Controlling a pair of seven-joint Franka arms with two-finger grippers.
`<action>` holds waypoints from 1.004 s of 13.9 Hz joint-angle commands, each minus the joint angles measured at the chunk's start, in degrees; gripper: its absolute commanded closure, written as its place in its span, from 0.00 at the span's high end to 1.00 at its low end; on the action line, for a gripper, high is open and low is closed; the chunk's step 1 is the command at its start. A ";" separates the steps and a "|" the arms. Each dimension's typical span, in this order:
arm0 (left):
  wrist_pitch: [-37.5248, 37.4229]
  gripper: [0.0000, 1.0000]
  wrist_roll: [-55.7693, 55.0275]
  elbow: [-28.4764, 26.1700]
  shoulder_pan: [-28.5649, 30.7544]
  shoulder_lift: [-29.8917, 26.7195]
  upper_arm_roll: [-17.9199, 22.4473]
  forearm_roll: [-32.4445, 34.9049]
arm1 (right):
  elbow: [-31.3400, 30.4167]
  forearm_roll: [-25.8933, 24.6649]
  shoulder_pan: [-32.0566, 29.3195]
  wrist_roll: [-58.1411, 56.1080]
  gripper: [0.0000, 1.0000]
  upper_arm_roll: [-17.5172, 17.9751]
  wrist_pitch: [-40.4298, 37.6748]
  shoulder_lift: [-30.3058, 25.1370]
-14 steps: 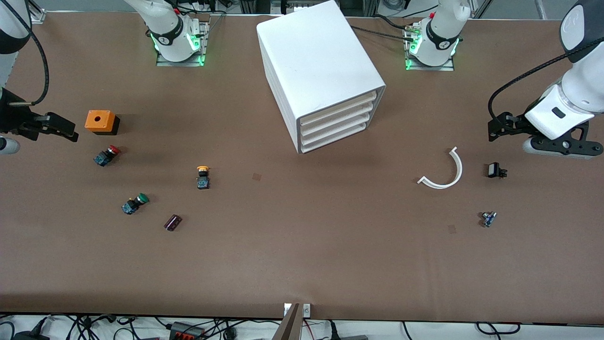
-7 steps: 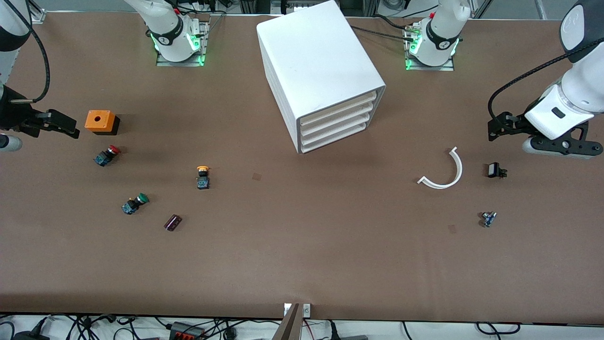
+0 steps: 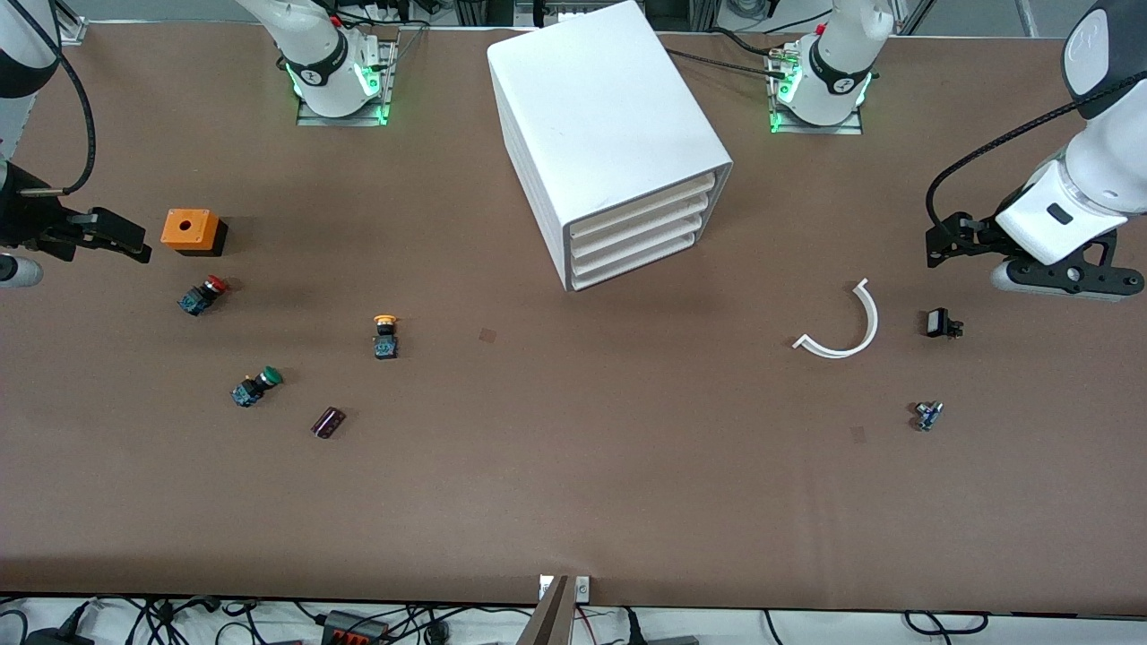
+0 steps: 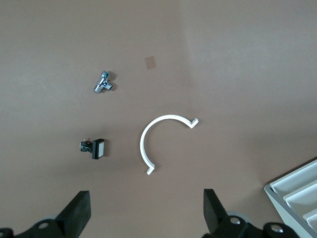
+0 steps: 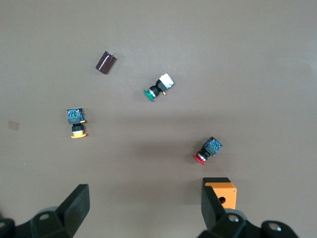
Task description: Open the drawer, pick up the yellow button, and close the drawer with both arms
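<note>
The white cabinet [image 3: 609,134] stands mid-table near the robots' bases, and a corner of it shows in the left wrist view [image 4: 297,191]. Its top drawer [image 3: 643,202] is shut, like the three below it. The yellow-capped button [image 3: 385,336] lies on the table toward the right arm's end, and also shows in the right wrist view [image 5: 76,122]. My right gripper [image 3: 116,237] hangs open and empty over the table beside the orange box, as its wrist view [image 5: 143,213] shows. My left gripper [image 3: 941,246] hangs open and empty over the left arm's end [image 4: 146,218].
An orange box [image 3: 190,230], a red-capped button [image 3: 202,294], a green-capped button [image 3: 255,386] and a dark cylinder [image 3: 328,422] lie near the yellow button. A white curved strip [image 3: 842,327], a small black part [image 3: 941,322] and a small metal part [image 3: 927,415] lie under the left arm.
My right gripper has shifted slightly toward the robots' bases. The left arm has hardly moved. Nothing on the table has moved.
</note>
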 commanded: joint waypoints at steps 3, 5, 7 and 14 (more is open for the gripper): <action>-0.70 1.00 -0.32 -0.24 -0.02 -0.94 -0.29 -0.65 | -1.75 -0.83 -1.17 -0.75 1.00 1.21 0.73 -1.13; -0.70 1.00 -0.32 -0.24 -0.02 -0.94 -0.29 -0.56 | -1.75 -0.92 -1.17 -0.75 1.00 1.21 0.47 -1.30; -0.70 1.00 -0.32 -0.24 -0.02 -0.94 -0.29 -0.65 | -1.75 -0.92 -1.26 -0.84 1.00 1.21 0.38 -1.48; -0.62 1.00 -0.32 -0.24 -0.02 -0.85 -0.29 -0.65 | -1.66 -0.92 -1.26 -1.36 1.00 1.21 0.29 -1.57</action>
